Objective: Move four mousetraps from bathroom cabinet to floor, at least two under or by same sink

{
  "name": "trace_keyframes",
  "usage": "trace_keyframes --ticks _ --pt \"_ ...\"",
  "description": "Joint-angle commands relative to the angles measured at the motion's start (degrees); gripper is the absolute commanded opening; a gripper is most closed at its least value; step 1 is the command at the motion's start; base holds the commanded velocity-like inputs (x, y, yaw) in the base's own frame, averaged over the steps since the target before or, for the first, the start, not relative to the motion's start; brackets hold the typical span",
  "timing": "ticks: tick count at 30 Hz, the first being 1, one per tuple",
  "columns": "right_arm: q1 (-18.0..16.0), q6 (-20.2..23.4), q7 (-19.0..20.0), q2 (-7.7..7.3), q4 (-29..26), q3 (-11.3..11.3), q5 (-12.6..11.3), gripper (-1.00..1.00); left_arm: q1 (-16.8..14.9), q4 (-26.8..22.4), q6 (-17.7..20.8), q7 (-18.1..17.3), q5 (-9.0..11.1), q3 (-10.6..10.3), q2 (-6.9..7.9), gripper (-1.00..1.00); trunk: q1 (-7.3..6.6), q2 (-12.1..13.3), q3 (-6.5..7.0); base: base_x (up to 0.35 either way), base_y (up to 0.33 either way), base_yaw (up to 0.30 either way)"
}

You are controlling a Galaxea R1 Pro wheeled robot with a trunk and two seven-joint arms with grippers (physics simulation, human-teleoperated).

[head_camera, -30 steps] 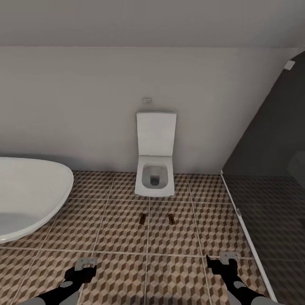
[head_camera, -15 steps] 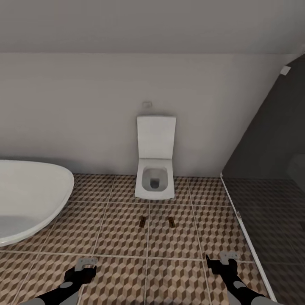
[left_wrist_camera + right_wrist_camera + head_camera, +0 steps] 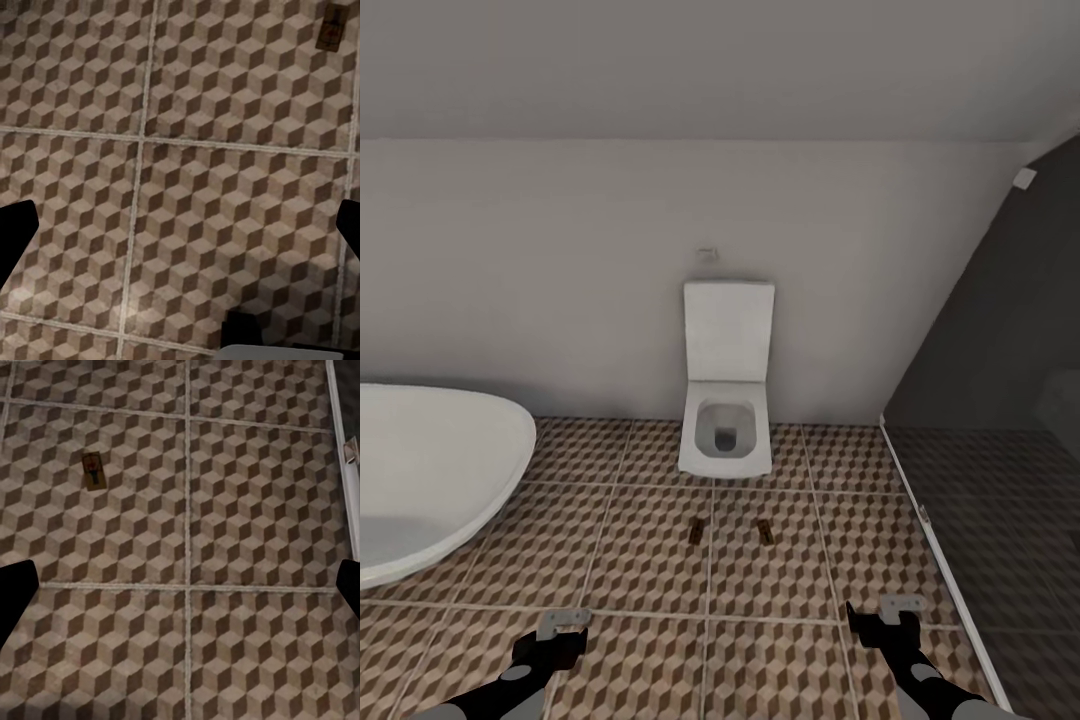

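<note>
Cube-patterned bathroom floor [image 3: 640,560], two mousetraps [image 3: 697,532], toilet [image 3: 726,440]

White toilet [image 3: 726,400], plain wall [image 3: 540,270], seemingly glass panel [image 3: 1000,420]

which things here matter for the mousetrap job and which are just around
Job:
left mousetrap
right mousetrap
tiled floor

Just around:
toilet
glass shower panel
wall

No text, label, brand, number or sign could be read on anything in these views.
</note>
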Motion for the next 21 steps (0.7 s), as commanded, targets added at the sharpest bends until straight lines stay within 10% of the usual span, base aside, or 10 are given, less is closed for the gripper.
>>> trace_keyframes --ticks 1,21 --pt "-0.03 -0.14 -0.2 0.0 0.02 0.5 -0.35 1.0 -0.06 -0.23 -0.19 0.49 0.34 -0.49 0.07 1.0 0.03 -0.1 0.0 0.0 0.0 0.0" --pt "-0.03 -0.21 -0.2 0.0 0.02 0.5 -0.35 1.0 0.03 -0.23 -0.21 0.52 0.35 -0.49 0.06 1.0 0.03 -0.1 1.86 0.0 0.0 0.0"
